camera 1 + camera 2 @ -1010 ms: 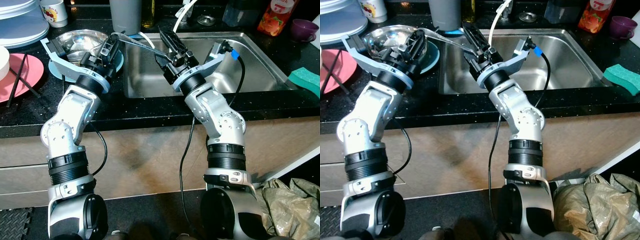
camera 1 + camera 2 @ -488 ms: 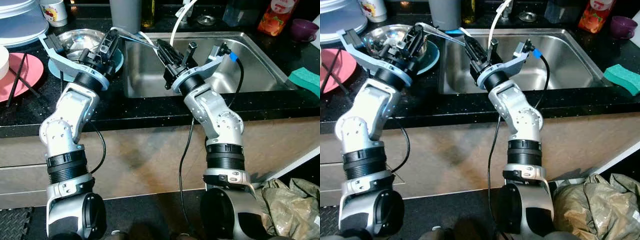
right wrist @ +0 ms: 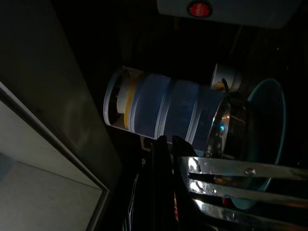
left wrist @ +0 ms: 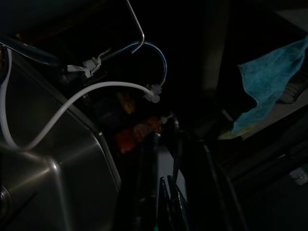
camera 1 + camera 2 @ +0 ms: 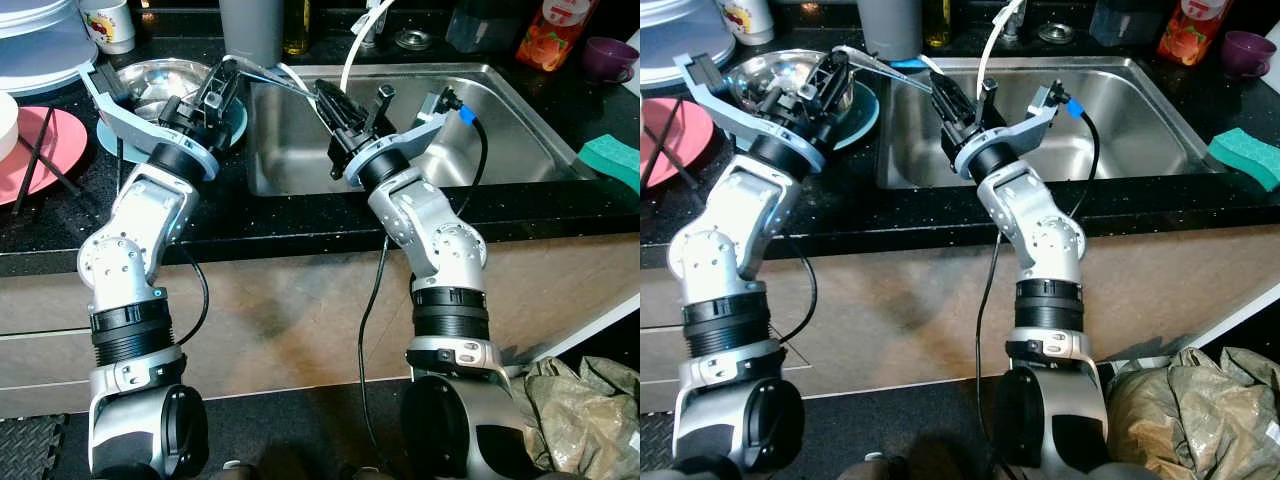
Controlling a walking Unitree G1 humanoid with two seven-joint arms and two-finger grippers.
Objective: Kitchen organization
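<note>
The robot stands before a black speckled surface with a steel sink set into it, both silver arms raised over the front edge. The left pincer reaches over a steel bowl that sits on a teal plate just left of the sink, and its black fingers are clenched on several long metal utensils that stretch out over the sink's left rim. The right pincer comes in from the sink side and meets the far ends of those utensils; in the right wrist view the utensils' handle ends lie right against the closed black fingers, though whether they actually grip the handles cannot be told. That same view shows a stack of pale blue containers beside the bowl and plate. A white hose arcs down from the tap behind the right arm. At the far left a pink plate carries dark chopsticks, with stacked white plates and a printed mug behind. To the right lie a green sponge, a purple cup and an orange juice bottle
</note>
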